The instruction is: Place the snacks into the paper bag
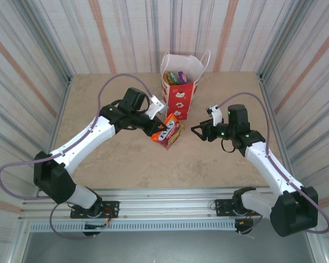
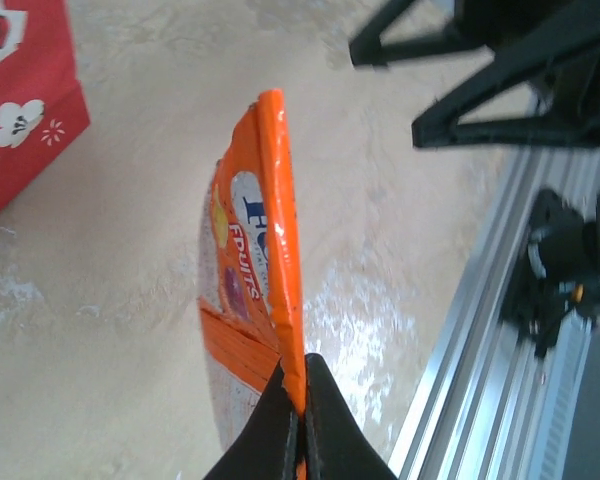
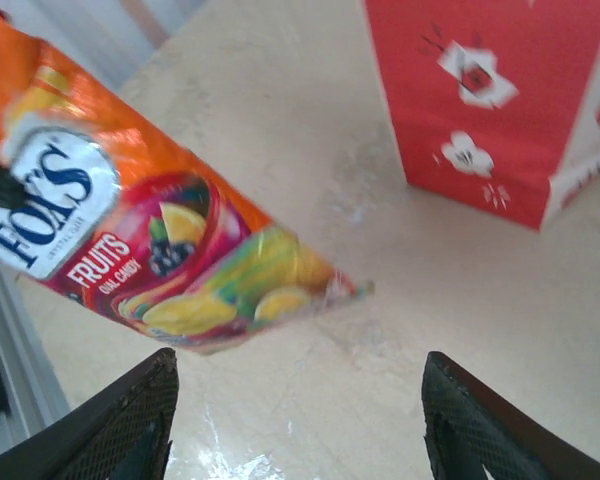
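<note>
Hanging from the left gripper point(image 1: 155, 130) in the top external view, the red-orange FOX'S packet point(image 1: 168, 132) sits over the middle of the tan table point(image 1: 126, 159), just on the near side of the paper bag point(image 1: 178, 101). The bag stands upright toward the far edge, and other packets point(image 1: 174, 76) – green, orange and purple – show in its open top. The right gripper point(image 1: 196, 131) is just right of the held packet and apart from it, its fingers spread with nothing between them.

From the left wrist, the left gripper point(image 2: 302, 400) has its two black fingers pressed together on the packet's sealed edge. The FOX'S packet point(image 2: 255, 290) is seen edge-on and reaches away from the fingers, clear of the table below. The paper bag's point(image 2: 20, 120) red lower band with white flowers is at the upper left. The right gripper point(image 2: 386, 92) shows at the upper right, partly open, above the metal rail point(image 2: 480, 330) at the table's near edge.

From the right wrist, the right gripper point(image 3: 300, 430) is partly open and empty – one mesh-faced finger in each lower corner. The FOX'S packet point(image 3: 160, 240) hangs tilted on the left, its "FRUITS" label readable, raised off the table. The paper bag point(image 3: 500, 100) stands at the upper right, apart from the packet.
</note>
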Motion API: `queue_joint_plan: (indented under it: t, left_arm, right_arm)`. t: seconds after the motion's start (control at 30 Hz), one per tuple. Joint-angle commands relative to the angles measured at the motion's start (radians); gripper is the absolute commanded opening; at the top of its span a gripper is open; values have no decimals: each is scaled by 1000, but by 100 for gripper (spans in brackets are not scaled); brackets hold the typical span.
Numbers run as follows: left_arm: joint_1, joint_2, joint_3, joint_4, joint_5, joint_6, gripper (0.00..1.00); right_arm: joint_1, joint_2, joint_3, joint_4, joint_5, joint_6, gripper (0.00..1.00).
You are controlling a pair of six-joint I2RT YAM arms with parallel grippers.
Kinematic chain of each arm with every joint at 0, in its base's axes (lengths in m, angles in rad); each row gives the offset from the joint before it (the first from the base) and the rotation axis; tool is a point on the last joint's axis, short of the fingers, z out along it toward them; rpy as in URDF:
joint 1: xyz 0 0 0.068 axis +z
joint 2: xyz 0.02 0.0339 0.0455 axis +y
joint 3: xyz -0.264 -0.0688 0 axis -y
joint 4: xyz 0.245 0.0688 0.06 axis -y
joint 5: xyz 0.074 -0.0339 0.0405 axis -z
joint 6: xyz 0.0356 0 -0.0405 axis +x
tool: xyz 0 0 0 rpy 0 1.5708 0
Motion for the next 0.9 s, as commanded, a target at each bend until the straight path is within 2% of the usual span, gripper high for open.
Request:
queue_joint_plan:
  t: [0.0, 0.1, 0.3, 0.47, 0.7, 0.87]
  left_arm:
    - [-12, -58, 78, -201, 63, 291, 0]
    - [-33, -67, 118, -253, 44, 360, 0]
    - [-58, -86, 139, -264, 45, 422, 0]
    - [-76, -86, 151, -260, 65, 442, 0]
    - [-99, -82, 148, -243, 63, 432, 0]
    - [-107, -73, 156, -229, 77, 417, 0]
  right_arm:
    - [11, -40, 66, -110, -95, -267, 68]
    - [43, -38, 124, -230, -114, -402, 72]
    - [120, 5, 204, -370, -142, -495, 75]
    - [145, 51, 232, -379, -147, -508, 75]
    - [180, 121, 272, -394, -275, -522, 72]
    - [213, 169, 285, -389, -316, -522, 67]
